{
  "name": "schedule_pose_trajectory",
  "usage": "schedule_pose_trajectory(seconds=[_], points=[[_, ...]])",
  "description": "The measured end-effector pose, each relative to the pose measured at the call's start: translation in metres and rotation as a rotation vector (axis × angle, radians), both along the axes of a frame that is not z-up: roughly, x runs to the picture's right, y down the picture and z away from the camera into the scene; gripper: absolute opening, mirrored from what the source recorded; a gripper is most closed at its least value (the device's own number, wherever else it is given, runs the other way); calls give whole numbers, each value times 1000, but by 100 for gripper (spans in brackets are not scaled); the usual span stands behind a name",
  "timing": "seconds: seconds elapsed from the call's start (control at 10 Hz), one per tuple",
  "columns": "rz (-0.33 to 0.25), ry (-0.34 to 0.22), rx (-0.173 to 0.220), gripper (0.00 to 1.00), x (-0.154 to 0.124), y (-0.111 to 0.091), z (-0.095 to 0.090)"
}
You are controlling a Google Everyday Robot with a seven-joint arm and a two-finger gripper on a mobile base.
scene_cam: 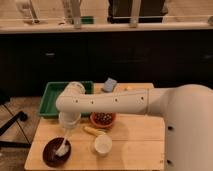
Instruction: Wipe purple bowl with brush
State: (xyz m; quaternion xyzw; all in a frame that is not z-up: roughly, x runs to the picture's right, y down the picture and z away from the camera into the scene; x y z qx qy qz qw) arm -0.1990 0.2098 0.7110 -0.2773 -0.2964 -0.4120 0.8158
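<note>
Room: dark cabinet fronts [125, 55] run the whole width behind the table, with a pale countertop [150, 24] along their top.
Floor, far left: black legs of a stand [11, 125] on a light floor.
Surface: light wooden table [135, 147], its grain running left to right and its near edge cut off by the bottom of the view.
Back left of table: green tray [50, 95], shallow and rectangular, partly hidden by the arm.
Front left of table: purple bowl [48, 151], dark and glossy, standing upright near the table's left corner.
In the bowl: brush [62, 148], whitish, its head down on the inside of the bowl toward the right side and its handle tilting up and to the right.
Pincer: gripper [66, 134] hangs straight down from the wrist, just above the bowl's right rim, clamped on the upper end of the brush handle.
Bowl to pincer: bowl sits directly below and slightly left of the pincer; only the brush joins them.
Centre of table: yellow stick [91, 131] lying flat, just right of the pincer and apart from the purple bowl.
Behind the stick: orange-red bowl [103, 120] with dark contents.
In front of the stick: small white cup [103, 145], upright, near the purple bowl but not touching it.
Back centre: blue block [110, 84] near the table's rear edge.
Right: white arm [110, 102] reaching left across the table from the robot's bulky white body [187, 130].
</note>
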Motion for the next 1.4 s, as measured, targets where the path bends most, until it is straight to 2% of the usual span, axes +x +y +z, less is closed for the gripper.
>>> schedule_pose_trajectory(seconds=[0.3,0.6,0.9,1.4], points=[[-34,-62,-16,0,-28,10,-9],[-55,-91,-19,0,-33,15,-24],[-59,-57,-3,0,-12,11,-29],[-60,2,21,0,3,-4,-12]])
